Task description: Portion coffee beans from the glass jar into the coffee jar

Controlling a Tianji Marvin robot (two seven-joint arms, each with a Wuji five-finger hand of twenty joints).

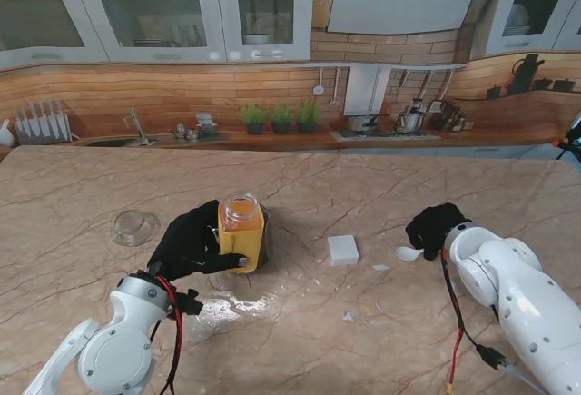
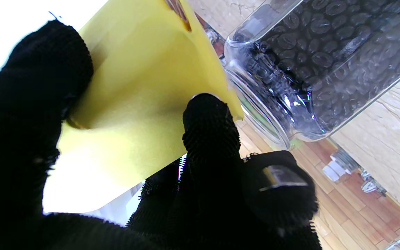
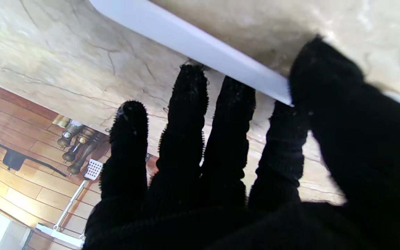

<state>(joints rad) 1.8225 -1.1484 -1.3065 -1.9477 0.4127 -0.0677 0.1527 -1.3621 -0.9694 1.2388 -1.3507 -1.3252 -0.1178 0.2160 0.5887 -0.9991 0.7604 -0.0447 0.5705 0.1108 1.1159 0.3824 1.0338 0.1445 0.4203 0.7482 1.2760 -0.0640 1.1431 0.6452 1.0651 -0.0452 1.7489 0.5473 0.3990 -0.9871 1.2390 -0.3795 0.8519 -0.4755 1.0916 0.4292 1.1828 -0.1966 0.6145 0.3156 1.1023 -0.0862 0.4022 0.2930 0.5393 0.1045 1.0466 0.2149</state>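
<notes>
Left hand (image 1: 192, 242), black-gloved, is wrapped around the yellow-labelled clear jar with an open mouth (image 1: 241, 233), which is held up above the table left of centre. The left wrist view shows a fingertip (image 2: 208, 118) pressed on the yellow label (image 2: 141, 86). Just beside it in that view is a clear glass jar filled with dark coffee beans (image 2: 321, 59); in the stand view only a dark edge (image 1: 264, 239) shows at the right side of the yellow jar, touching or nearly touching it.

Right hand (image 1: 434, 228), also black-gloved, rests palm down on the table at the right. Its fingers (image 3: 186, 114) are spread, and the thumb lies over the handle of a white plastic spoon (image 3: 200, 47); whether the handle is actually pinched cannot be told. The spoon's bowl (image 1: 407, 253) shows just left of that hand.

Surface: a beige marble-patterned table top (image 1: 300, 322) with brown veining and a glossy patch of glare near the left arm. A small clear glass lid or dish (image 1: 135, 227) lies to the far left of the left hand. A small white square block (image 1: 343, 250) lies between the two hands, with white flecks (image 1: 349, 316) nearer.

Room: a printed kitchen backdrop (image 1: 290, 68) stands behind the table, with white cabinets, wood-plank wall, potted herbs and hob.
</notes>
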